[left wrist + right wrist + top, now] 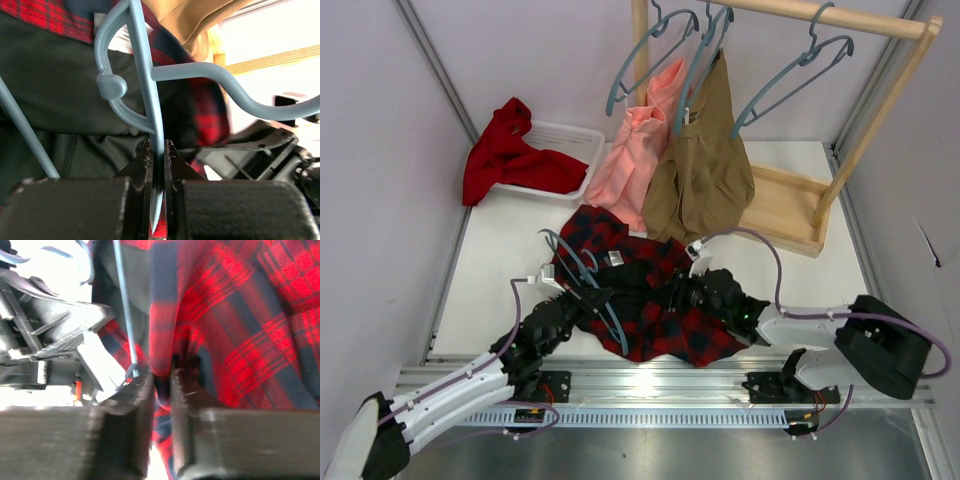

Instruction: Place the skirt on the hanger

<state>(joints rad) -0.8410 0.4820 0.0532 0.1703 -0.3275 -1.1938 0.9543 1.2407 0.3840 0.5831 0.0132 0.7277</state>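
Item 1, your left claw (158, 167): pressed together on the hanger (146, 75), its thin bar pinched between the jaws.
Item 2, your right claw (162, 390): pinching a fold of the skirt (240, 340).
Item 3, skirt: heaped on the table (510, 250) between both claws, with the hanger lying across its 9 o'clock side.
Item 4, at 12 o'clock of the skirt: pink garment (630, 165) and tan garment (705, 170), hanging from the wooden rack (820, 15).

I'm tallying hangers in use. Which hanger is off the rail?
The hanger lying on the skirt, pinched in the left hand; the rest hook over the wooden rail.
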